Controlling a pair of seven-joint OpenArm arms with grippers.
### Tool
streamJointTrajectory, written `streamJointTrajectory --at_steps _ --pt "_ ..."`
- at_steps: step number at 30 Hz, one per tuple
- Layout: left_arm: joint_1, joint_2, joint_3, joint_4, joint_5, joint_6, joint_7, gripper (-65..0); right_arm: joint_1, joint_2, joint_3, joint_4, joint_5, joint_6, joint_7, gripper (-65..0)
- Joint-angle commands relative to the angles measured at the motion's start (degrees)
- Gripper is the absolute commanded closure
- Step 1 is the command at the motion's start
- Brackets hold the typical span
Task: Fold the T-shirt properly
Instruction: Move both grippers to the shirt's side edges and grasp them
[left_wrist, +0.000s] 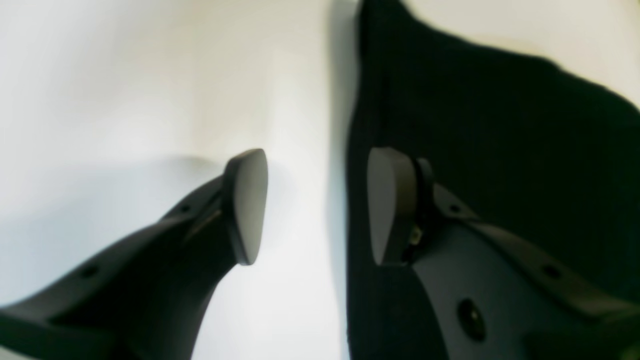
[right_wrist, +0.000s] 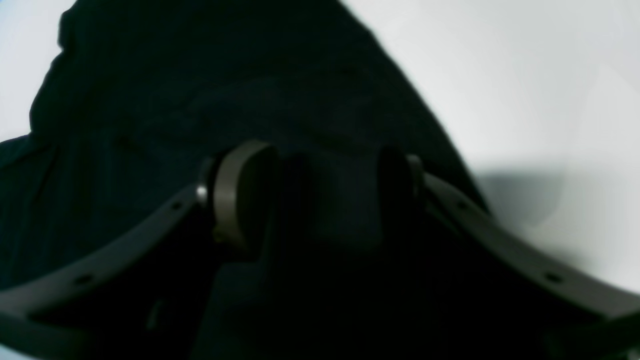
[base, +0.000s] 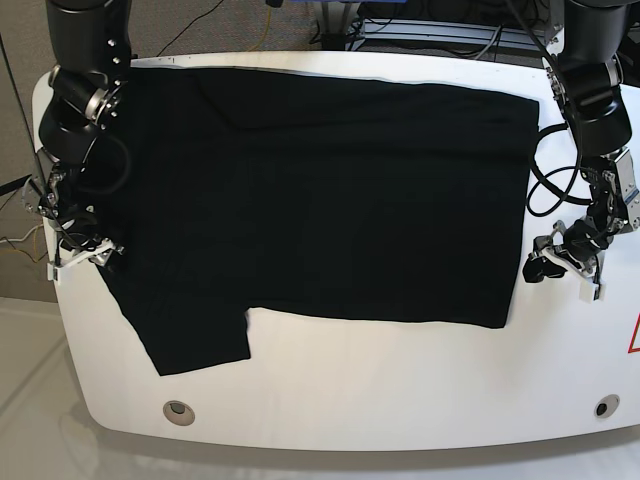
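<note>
At the near edge of the white table (base: 400, 390), two small round fittings are set into the surface, one (base: 179, 410) toward the left of the base view and one (base: 600, 407) toward the right. Just beyond them the T-shirt (base: 320, 190) is spread flat, black and plain, covering most of the tabletop, with one sleeve (base: 190, 340) pointing toward the near edge on the left of the base view. At the shirt's edge on the right of that view the left gripper (base: 540, 262) is held low over the table, and in the left wrist view its jaws are seen parted, one finger (left_wrist: 247, 205) over bare white table and the other finger (left_wrist: 387, 205) over the black cloth (left_wrist: 500, 150), so that the hem is straddled but not pinched. On the opposite side the right gripper (base: 88, 255) is lowered at the shirt's edge near the sleeve; in the right wrist view its jaws are likewise spread wide, with dark cloth (right_wrist: 200, 75) lying under and between the fingers (right_wrist: 240, 195), and nothing is seen clamped, although that view is dark and blurred. Farther back, the shirt's far hem is laid along the table's far edge, and cables (base: 420, 25) are seen on the floor beyond.
</note>
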Motion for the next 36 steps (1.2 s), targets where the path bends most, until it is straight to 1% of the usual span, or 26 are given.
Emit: streamJointTrajectory --at_steps 1,3,5,11,13,19,23,25,27,33,35,36 --pt "-0.8 -1.6 -0.6 0.9 -0.9 -0.1 -0.6 -29.5 1.5 1.7 0.0 -1.4 -0.9 -0.8 0.5 -34.2" --pt "-0.8 -2.0 -0.1 1.9 -1.2 -0.1 -1.5 -29.8 2.1 2.7 0.0 -2.9 -1.6 -1.5 1.8 -34.3" --pt "-0.8 -2.0 -0.1 1.9 -1.3 -0.1 -1.5 -29.8 2.1 2.6 -0.1 -3.2 -1.6 -1.6 2.1 -34.3" --pt "-0.7 -1.2 0.0 2.0 -1.1 -0.1 -1.6 -29.9 1.5 1.5 0.0 -2.5 -0.9 -1.5 0.8 -33.8" --pt "-0.5 -0.8 0.0 1.7 -1.1 -0.5 -1.7 -30.2 1.0 1.0 -0.3 -1.3 0.1 -0.6 -1.0 -32.1" --pt "-0.6 -0.8 0.0 1.8 -1.2 -0.7 -2.0 -30.1 1.1 0.2 -0.3 -0.7 0.4 -0.3 -3.0 -29.8" --pt "-0.7 -0.9 0.1 1.8 -1.2 -0.8 -2.0 -30.1 1.4 0.0 -0.4 0.5 0.3 0.2 -5.0 -30.7" --pt "-0.7 -1.2 0.3 1.9 -1.0 -0.9 -2.0 -30.1 1.2 -0.3 -0.2 1.9 -0.2 0.5 -8.4 -32.8" --pt "-0.7 -1.1 0.4 1.9 -0.9 -1.0 -2.1 -30.0 1.1 -0.4 -0.3 2.7 -0.2 0.5 -9.0 -32.9" --pt "-0.8 -0.2 0.5 1.6 0.1 -1.4 -2.8 -29.3 1.0 -0.2 -0.3 2.8 -0.3 0.5 -8.7 -33.0" --pt "-0.6 0.6 0.5 1.3 0.1 -2.0 -4.1 -27.6 0.6 0.2 -0.2 1.7 -0.2 0.5 -6.1 -33.0" --pt "-0.6 0.7 0.5 1.2 0.1 -2.0 -4.2 -27.4 0.6 0.3 -0.2 1.7 -0.2 0.5 -5.9 -33.1"
